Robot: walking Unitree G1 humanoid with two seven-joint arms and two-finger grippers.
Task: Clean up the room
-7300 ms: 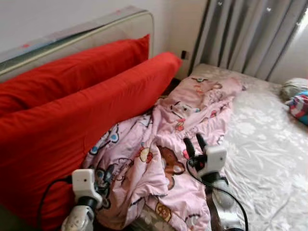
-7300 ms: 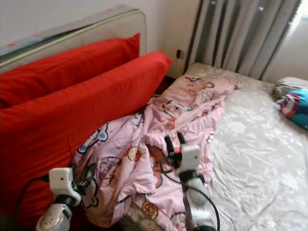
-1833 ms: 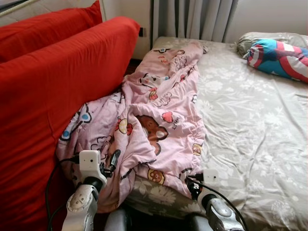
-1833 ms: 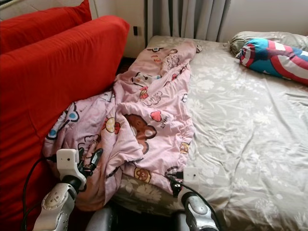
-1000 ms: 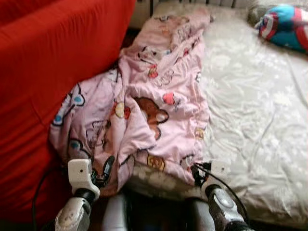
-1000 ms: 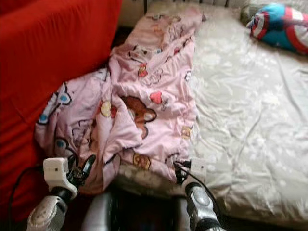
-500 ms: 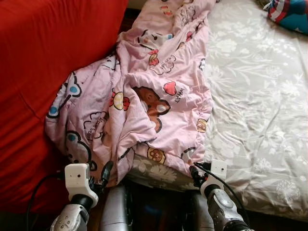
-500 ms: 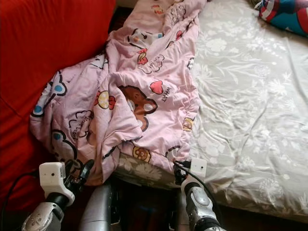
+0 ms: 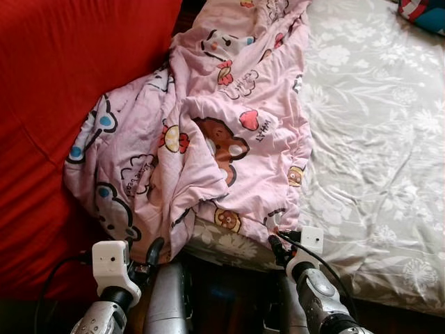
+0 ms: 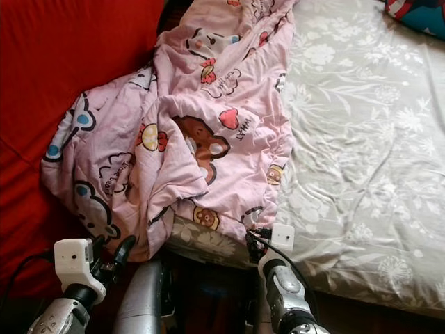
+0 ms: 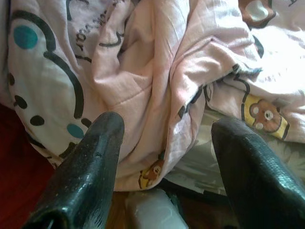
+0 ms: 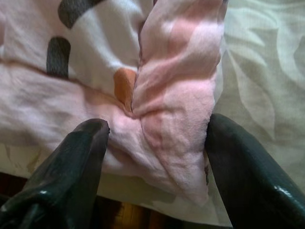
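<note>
The bed [image 9: 389, 181] wears a grey sheet [image 9: 375, 125] with a pale flower print, wrinkled across its open side. A pink cartoon-print quilt [image 9: 208, 139] lies rumpled along the side nearest the red cushion [image 9: 62, 90], its near edge spilling over the bed's corner. At the far corner, part of a blue, red and white pillow [image 9: 425, 12] rests on the sheet.

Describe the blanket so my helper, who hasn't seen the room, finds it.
On the bed, between its grey floral sheet and the big red cushion, lies a crumpled pink blanket. Its cartoon bear and heart prints set it apart.
</note>
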